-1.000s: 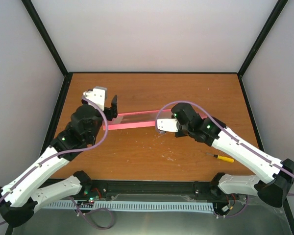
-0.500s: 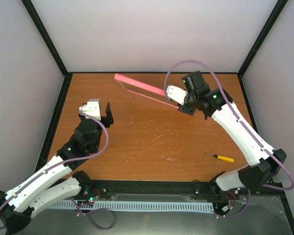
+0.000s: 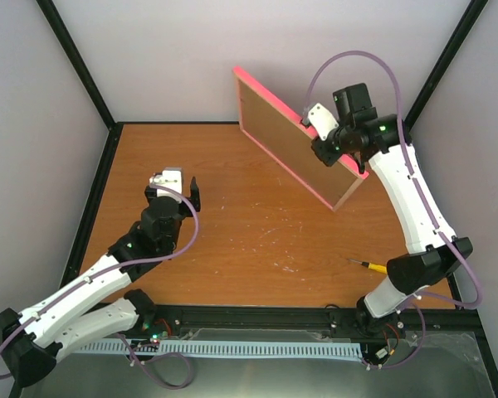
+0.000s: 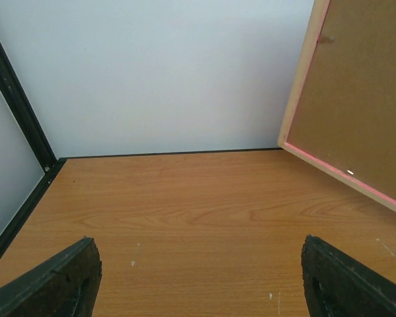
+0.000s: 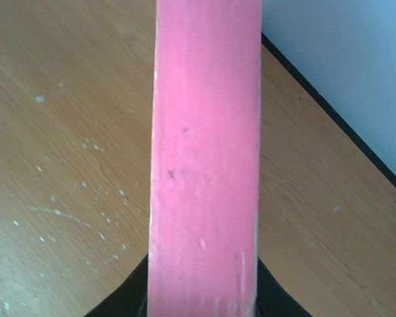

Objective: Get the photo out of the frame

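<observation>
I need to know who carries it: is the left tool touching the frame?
Apart. The top view shows bare table between the open left tool and the frame, which the right tool grips.

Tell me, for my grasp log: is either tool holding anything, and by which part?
The right tool clamps the large rectangular pink-bordered picture frame by its upper long edge. The open left tool holds nothing.

Wood tbl point(image 3: 257, 249), pale grey walls point(image 3: 232, 50)
</observation>
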You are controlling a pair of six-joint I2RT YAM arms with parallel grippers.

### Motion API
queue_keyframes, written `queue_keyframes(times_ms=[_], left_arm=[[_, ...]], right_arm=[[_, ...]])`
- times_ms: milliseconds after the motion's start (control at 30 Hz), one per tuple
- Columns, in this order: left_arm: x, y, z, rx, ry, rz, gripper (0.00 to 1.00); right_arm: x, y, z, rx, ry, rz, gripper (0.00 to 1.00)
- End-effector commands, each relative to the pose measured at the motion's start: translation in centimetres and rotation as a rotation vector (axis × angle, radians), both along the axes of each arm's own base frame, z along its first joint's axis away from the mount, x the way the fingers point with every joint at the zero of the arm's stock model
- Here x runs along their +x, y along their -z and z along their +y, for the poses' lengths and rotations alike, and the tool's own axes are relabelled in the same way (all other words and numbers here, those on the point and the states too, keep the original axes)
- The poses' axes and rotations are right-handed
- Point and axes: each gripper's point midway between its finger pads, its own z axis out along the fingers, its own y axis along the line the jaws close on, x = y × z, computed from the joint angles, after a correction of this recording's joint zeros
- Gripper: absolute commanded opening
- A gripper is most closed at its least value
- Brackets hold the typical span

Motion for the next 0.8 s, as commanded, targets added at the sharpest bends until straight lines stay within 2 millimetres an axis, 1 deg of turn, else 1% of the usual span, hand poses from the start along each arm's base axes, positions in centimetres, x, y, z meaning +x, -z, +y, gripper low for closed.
queue_keyframes(times_ms=[0,200,300,433,533,767], left_arm=[[-0.3,-1.1,0.3,-0.054,0.0,-0.034,0.82],[-0.4,-1.0,0.3,-0.055,0.005,-0.029,0.82],[-0.3,-0.8,0.2,-0.052,0.007,-0.022,0.82],[-0.1,-0.6,-0.1,-0.046,0.012,-0.014,0.82],[-0.1,-0.4,-0.1,-0.043,0.014,-0.009,0.82],[-0.1,-0.4,-0.2,-0.043,0.02,-0.007,0.83]], right_arm=[[1.0,-5.9,1.7,0.259,0.012,-0.077,0.03],[2.0,-4.1,1.1,0.389,0.082,0.083,0.03],[2.6,-3.9,0.3,0.47,0.116,0.15,0.03],[3.5,-2.6,-0.7,0.523,0.169,0.205,0.03],[4.2,-1.9,-1.8,0.579,0.214,0.245,0.03],[5.6,-0.1,-5.2,0.69,0.313,0.33,0.03]])
